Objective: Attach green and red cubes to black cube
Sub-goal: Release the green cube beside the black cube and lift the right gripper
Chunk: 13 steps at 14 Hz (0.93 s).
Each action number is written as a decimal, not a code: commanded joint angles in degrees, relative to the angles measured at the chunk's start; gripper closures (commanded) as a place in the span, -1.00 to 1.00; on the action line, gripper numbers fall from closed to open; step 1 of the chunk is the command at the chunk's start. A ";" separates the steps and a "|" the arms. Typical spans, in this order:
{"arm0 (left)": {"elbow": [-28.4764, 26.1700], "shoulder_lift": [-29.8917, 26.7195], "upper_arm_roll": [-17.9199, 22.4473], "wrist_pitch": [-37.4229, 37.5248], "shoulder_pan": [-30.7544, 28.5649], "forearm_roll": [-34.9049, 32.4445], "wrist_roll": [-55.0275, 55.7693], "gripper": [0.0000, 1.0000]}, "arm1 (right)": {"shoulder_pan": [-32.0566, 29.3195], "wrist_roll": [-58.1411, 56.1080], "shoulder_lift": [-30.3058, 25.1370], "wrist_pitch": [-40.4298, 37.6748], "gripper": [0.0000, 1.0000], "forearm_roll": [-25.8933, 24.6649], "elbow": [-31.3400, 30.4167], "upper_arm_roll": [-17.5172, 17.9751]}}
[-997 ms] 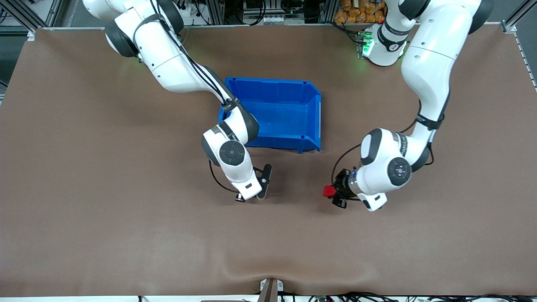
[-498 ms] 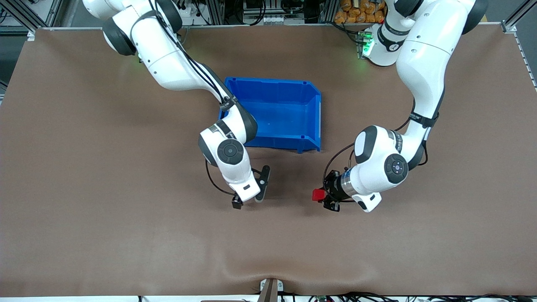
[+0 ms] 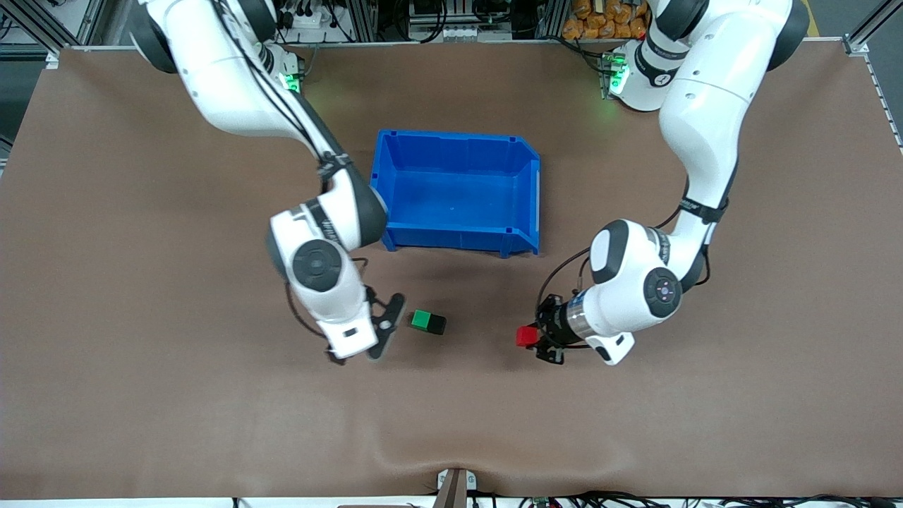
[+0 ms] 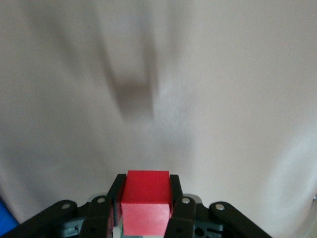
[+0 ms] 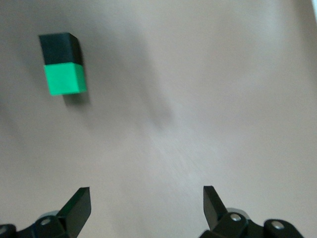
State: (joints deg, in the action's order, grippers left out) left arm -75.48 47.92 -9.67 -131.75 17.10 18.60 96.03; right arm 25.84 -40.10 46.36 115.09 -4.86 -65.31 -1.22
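The green cube (image 3: 422,320) and the black cube (image 3: 437,325) lie side by side, touching, on the brown table, nearer the front camera than the blue bin. The right wrist view shows the same pair, green cube (image 5: 64,79) against black cube (image 5: 60,48). My right gripper (image 3: 360,351) stands open and holds nothing, just beside the green cube toward the right arm's end; its fingers (image 5: 79,204) are wide apart around bare table. My left gripper (image 3: 533,339) is shut on the red cube (image 3: 525,336), well above the table toward the left arm's end. The red cube (image 4: 147,201) sits squarely between the left gripper's (image 4: 146,184) pads.
A blue bin (image 3: 451,136) stands in the middle of the table, farther from the front camera than the cubes; nothing shows inside it. Brown mat stretches on all sides. A small bracket (image 3: 453,487) sits at the table's front edge.
My right gripper opened and drew away toward the right arm's end, uncovering the green and black cubes on the table. My left gripper carried the red cube closer to them.
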 commanded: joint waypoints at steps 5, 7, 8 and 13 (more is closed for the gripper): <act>8.24 5.34 0.45 -3.50 4.43 1.00 9.16 1.00 | -9.38 0.55 -6.01 -4.60 -1.00 1.33 -1.40 1.31; 8.15 6.92 0.44 -6.84 5.49 1.00 10.92 1.00 | -13.69 -0.06 -6.19 -5.14 -1.00 3.44 -1.40 1.31; 8.15 7.53 0.36 -8.07 5.58 1.00 11.62 1.00 | -15.19 -0.16 -6.19 -5.14 -1.00 4.24 -1.48 1.40; 7.72 9.12 0.53 -10.54 7.77 1.00 16.11 1.00 | -20.29 -0.33 -6.28 -3.39 -1.00 7.83 -5.26 1.40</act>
State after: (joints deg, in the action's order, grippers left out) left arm -69.28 55.61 -9.64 -140.59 23.68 18.64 110.64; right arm 7.84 -40.45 41.52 110.51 0.67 -67.36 -1.05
